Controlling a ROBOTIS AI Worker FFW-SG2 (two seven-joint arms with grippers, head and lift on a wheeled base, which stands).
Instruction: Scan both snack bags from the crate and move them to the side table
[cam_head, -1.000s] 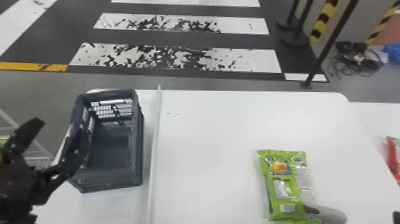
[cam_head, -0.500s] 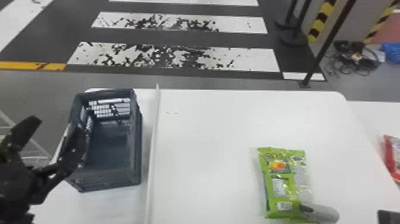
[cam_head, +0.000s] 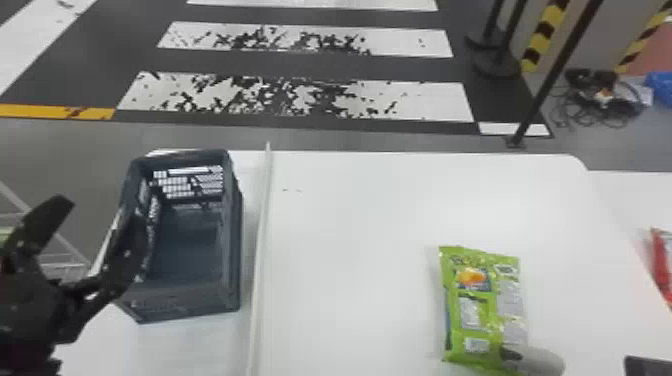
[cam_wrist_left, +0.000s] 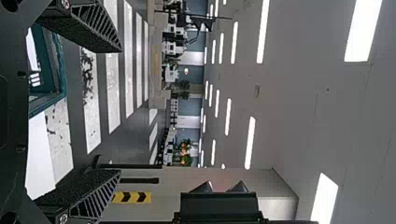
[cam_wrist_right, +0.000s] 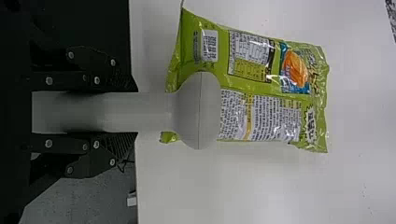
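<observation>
The right gripper (cam_wrist_right: 135, 112) pinches a grey scanner (cam_head: 540, 361) over the green snack bag (cam_head: 485, 310), pale label panels facing up, on the white table (cam_head: 360, 250). The left gripper (cam_head: 101, 209), fingers spread, is near the dark crate (cam_head: 185, 305); a red packet (cam_head: 664, 260) lies far right. Beyond stretch scuffed white floor stripes (cam_head: 430, 102).

From here, the crate (cam_head: 232, 250) stands at the left on the desk (cam_head: 350, 250), a long strip (cam_head: 261, 240) between it and one snack bag (cam_head: 482, 295), which lies well to the right. The scanner (cam_head: 540, 361) is over that bag's near end. Farther right, another packet (cam_head: 664, 260) lies on the side desk (cam_head: 632, 192). Behind, cables (cam_head: 602, 100) lie on the floor.
</observation>
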